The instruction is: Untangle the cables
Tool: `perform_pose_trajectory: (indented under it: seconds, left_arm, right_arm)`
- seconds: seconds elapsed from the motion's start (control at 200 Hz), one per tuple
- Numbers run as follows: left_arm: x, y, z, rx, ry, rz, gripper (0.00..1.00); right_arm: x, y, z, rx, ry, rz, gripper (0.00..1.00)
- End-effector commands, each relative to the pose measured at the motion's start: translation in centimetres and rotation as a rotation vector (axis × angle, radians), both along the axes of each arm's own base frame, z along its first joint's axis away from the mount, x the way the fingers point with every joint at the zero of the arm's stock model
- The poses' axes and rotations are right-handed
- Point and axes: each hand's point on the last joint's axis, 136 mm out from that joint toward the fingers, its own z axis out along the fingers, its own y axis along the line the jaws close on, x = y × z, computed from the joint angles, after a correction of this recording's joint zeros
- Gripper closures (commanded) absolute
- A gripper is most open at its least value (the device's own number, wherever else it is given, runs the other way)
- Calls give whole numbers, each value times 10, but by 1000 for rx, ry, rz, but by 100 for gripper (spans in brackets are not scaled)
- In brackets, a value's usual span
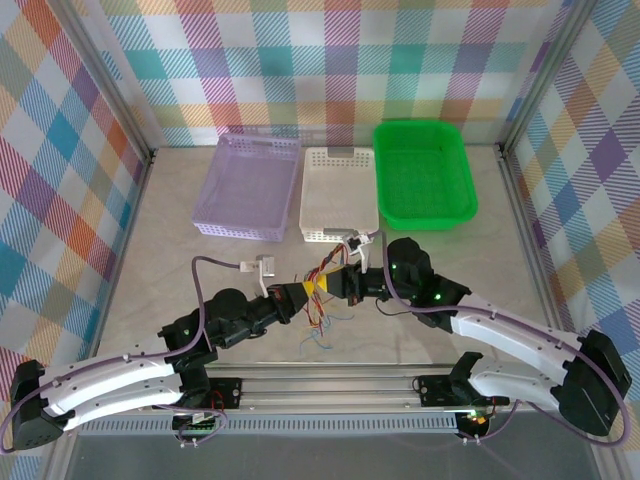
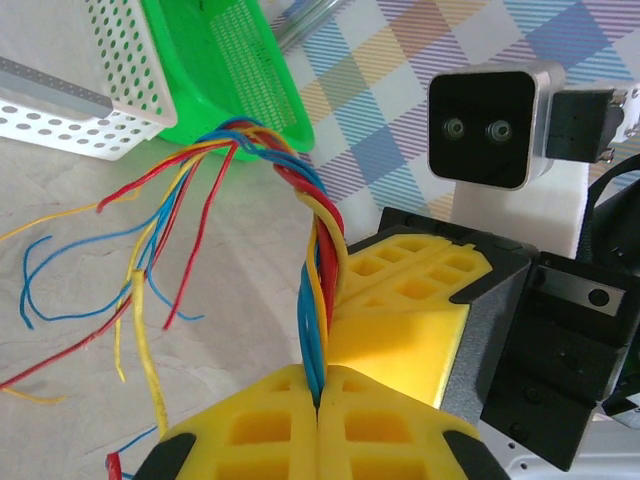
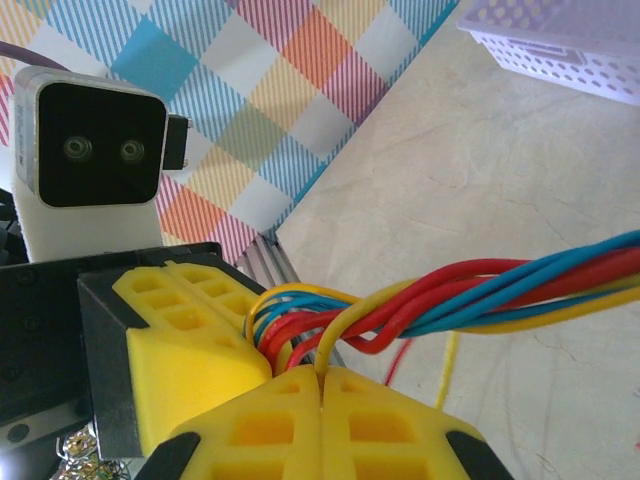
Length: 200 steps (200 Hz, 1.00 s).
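Right now I see both arms reaching inward well above the table (image 1: 170, 240), their tips nearly meeting just in front of the white basket (image 1: 338, 195). My left gripper (image 2: 318, 385) is pressed together on the twisted bundle of red, blue and yellow cables (image 2: 318, 250). The right gripper (image 3: 322, 375) pinches the same bundle just beside it, loose ends trailing onto the table.

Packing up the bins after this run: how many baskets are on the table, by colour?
Lavender basket: 1
White basket: 1
Green basket: 1
Total: 3
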Motion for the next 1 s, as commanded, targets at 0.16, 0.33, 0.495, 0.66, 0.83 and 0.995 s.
perform_pose_trajectory:
  seconds: [0.16, 0.33, 0.495, 0.66, 0.83, 0.995]
  left_arm:
    - [1, 13, 29, -58, -53, 34, 100]
    - [1, 19, 35, -53, -65, 47, 100]
    - [1, 31, 40, -50, -81, 73, 100]
    - [2, 39, 42, -49, -84, 92, 100]
    - [3, 45, 43, -37, -86, 111, 100]
    - [6, 53, 41, -5, -85, 137, 100]
  right_arm:
    - [9, -17, 3, -51, -62, -91, 100]
    - [11, -27, -1, -95, -81, -129, 100]
    - [15, -41, -5, -151, -106, -185, 100]
    - [19, -50, -7, -182, -115, -223, 100]
    - [23, -61, -5, -211, -126, -264, 100]
    - [28, -77, -2, -226, -137, -320, 100]
